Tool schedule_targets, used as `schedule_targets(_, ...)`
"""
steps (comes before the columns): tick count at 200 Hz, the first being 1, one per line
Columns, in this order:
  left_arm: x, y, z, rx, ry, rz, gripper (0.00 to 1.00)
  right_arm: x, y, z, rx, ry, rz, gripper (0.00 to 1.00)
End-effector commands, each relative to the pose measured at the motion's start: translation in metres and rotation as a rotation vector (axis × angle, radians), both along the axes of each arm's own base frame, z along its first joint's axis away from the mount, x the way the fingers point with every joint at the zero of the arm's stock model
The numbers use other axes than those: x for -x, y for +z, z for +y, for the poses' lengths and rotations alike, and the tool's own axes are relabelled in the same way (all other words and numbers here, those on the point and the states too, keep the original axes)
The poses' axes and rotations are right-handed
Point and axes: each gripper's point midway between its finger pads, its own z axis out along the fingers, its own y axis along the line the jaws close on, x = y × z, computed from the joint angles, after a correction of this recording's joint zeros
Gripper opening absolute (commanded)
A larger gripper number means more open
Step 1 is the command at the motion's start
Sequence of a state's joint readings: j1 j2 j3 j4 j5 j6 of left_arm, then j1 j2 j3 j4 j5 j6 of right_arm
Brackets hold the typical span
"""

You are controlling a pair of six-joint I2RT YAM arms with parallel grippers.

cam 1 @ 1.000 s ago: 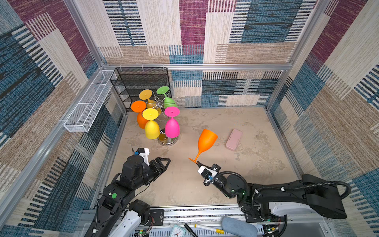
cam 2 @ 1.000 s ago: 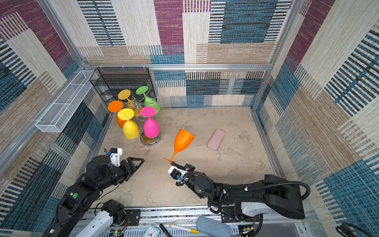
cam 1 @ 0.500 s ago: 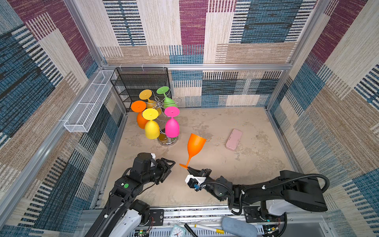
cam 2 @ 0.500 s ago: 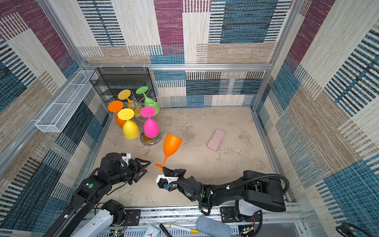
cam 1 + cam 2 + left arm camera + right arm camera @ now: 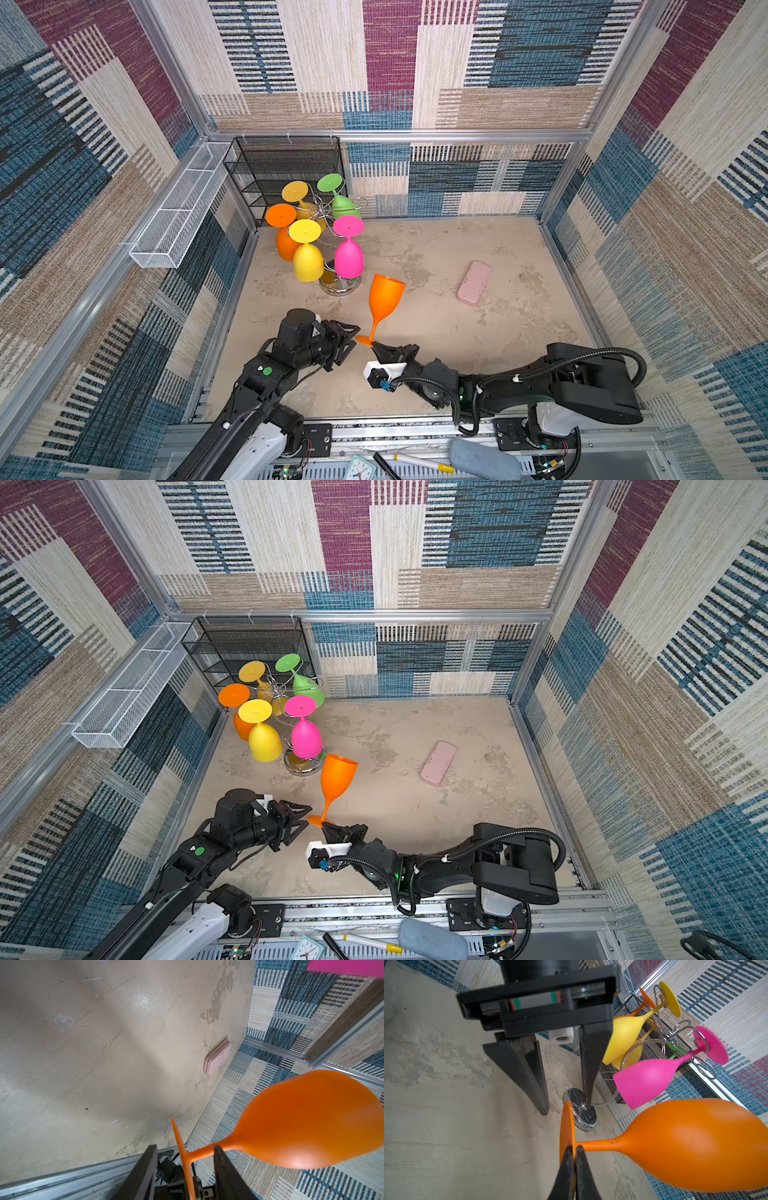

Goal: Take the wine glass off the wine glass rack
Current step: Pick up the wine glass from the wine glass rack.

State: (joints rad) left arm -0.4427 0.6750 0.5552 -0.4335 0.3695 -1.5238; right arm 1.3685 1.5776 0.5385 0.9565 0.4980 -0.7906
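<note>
Wine glass, orange, was off the wine glass rack, upright and slightly tilted just beside its base, above the worktop. Right gripper was clamped on the foot's rim. Left gripper had its jaws apart, straddling the foot's rim; contact unclear.

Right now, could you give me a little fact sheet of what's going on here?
Held item: orange wine glass, off the wine glass rack, bowl up
Right end effector: shut on its foot
Left end effector: open, straddling the foot's rim
On rack: five glasses hanging upside down
Elsewhere: pink case lying on the table
</note>
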Motion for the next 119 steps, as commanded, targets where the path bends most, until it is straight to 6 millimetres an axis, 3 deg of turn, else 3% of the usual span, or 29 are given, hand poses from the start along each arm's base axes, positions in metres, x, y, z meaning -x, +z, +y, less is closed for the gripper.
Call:
schedule_targets(1,-0.002,0.004,-0.005,0.032,0.013,-0.002,0.45,-0.002,0.011,0.004,-0.031,-0.004,-0.033,0.0)
schedule_targets(44,0.001,-0.004,-0.007,0.032,0.013,0.019,0.35,-0.004,0.005,0.007,-0.006,-0.013,-0.052,0.0)
schedule_targets(86,0.0,-0.008,-0.007,0.027,0.021,0.014,0.0,-0.004,0.007,0.007,-0.013,-0.017,-0.058,0.0)
schedule_targets(102,0.0,-0.009,-0.007,0.023,0.019,0.015,0.0,-0.005,0.009,0.006,-0.015,-0.021,-0.059,0.0)
schedule_targets(119,-0.001,-0.009,-0.007,0.02,0.021,0.012,0.0,-0.005,0.011,0.005,-0.02,-0.026,-0.05,0.09)
